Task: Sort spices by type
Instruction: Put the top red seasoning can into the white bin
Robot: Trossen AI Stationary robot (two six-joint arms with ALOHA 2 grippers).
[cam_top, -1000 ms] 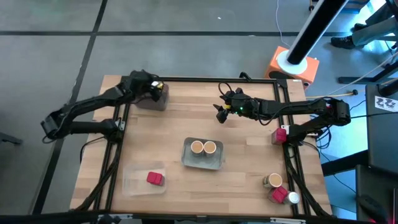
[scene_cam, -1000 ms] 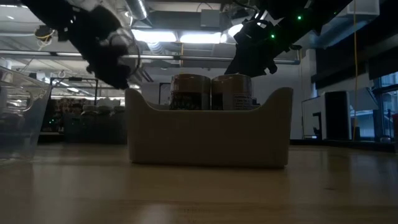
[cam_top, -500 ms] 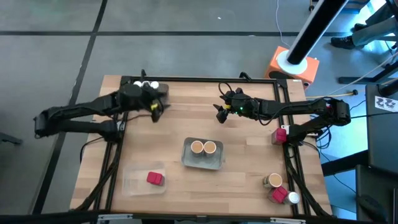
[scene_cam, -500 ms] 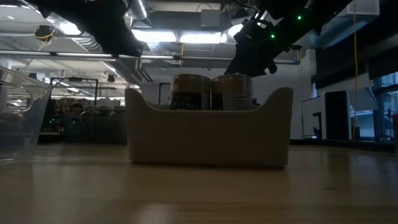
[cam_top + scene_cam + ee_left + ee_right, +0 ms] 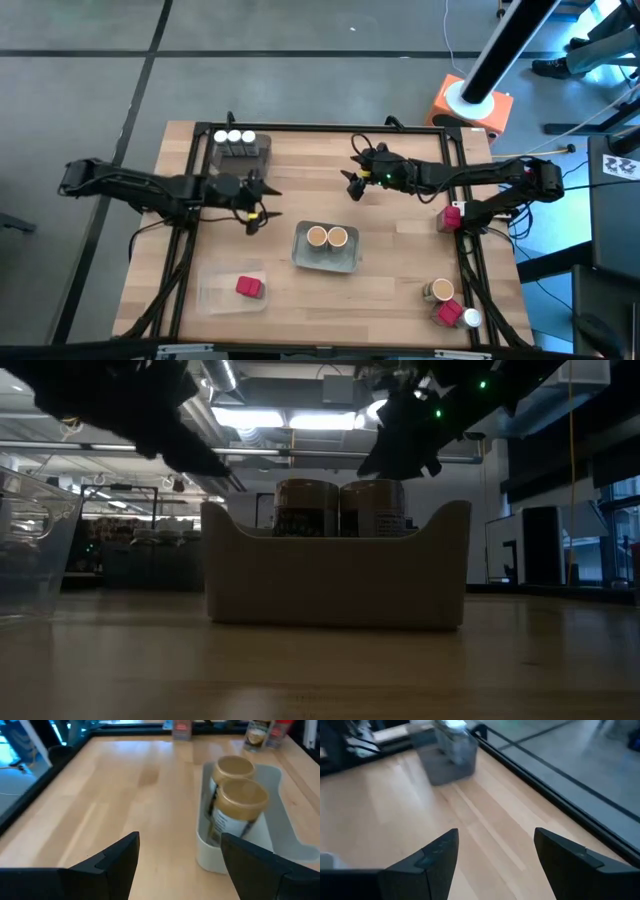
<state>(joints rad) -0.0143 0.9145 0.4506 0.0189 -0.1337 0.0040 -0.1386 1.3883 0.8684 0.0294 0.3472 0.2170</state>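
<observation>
Two tan-lidded jars [image 5: 235,790] sit just ahead of our left gripper [image 5: 177,852], jaws spread and empty; right gripper [image 5: 495,850] likewise. Next, we fetch another spice.

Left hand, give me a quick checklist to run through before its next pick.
1. Left hand open and empty: ok, nothing shows between its fingers in its wrist view.
2. White-capped jars settled in the grey tray at the far left: ok, three caps in a row.
3. Tan-lidded jars upright in the middle tray: ok, two side by side.
4. Right hand out of the way: ok, open and empty over the far side of the table.
5. Unsorted spices remaining: not ok, a cluster sits at the near right corner and a red box on the right edge.
</observation>
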